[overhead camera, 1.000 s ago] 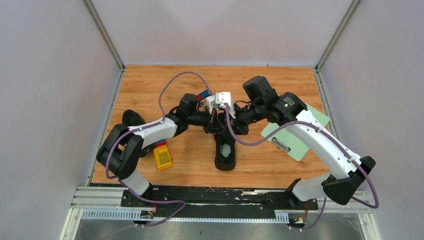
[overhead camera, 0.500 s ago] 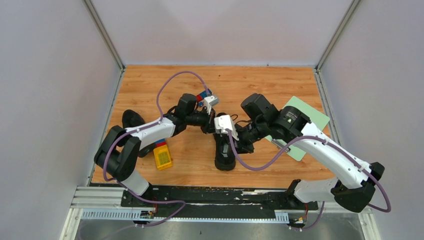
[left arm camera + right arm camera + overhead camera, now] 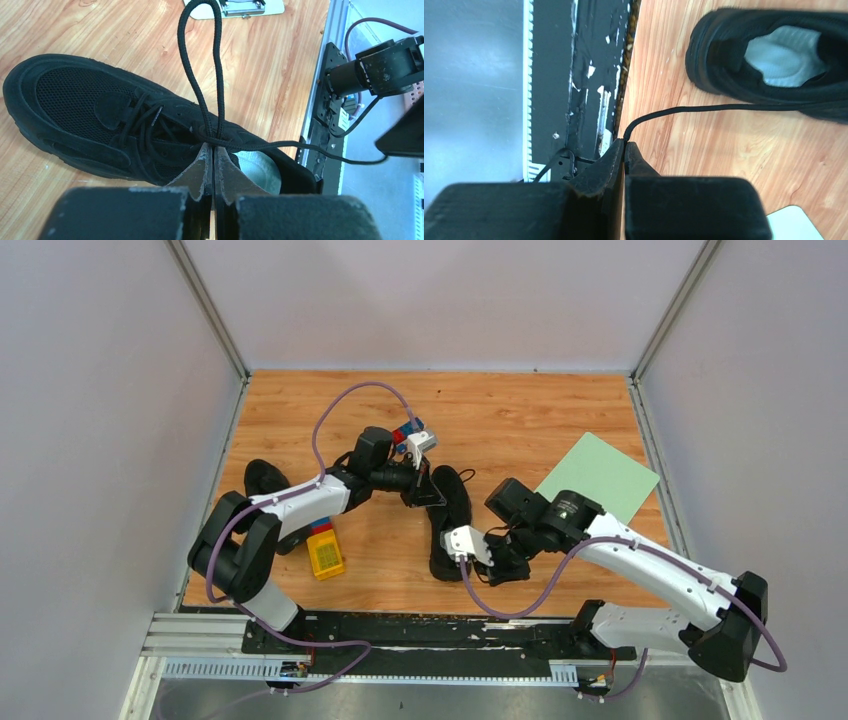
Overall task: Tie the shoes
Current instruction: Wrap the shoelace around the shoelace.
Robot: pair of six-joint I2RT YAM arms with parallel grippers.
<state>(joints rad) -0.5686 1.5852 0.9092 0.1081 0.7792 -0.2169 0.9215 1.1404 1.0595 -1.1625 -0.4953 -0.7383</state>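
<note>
One black shoe point(image 3: 450, 523) lies mid-table, heel toward the near edge; it also fills the left wrist view point(image 3: 100, 115). My left gripper point(image 3: 430, 490) point(image 3: 214, 146) is over its tongue, shut on the base of an upright lace loop point(image 3: 202, 60). A taut lace strand point(image 3: 300, 148) runs from there toward the near edge. My right gripper point(image 3: 487, 570) point(image 3: 625, 142) is by the heel point(image 3: 774, 55), shut on that strand's end point(image 3: 684, 108). The other shoe point(image 3: 262, 476) is at the left, mostly hidden behind the left arm.
A green clipboard point(image 3: 598, 478) lies at the right. A yellow block with red and blue parts point(image 3: 325, 552) sits near the left arm's base. The black rail point(image 3: 440, 625) lines the near table edge, close to my right gripper.
My right arm has swung from beside the left gripper over the shoe back toward the near edge, drawing the lace strand out and uncovering the clipboard. The left arm has barely moved.
</note>
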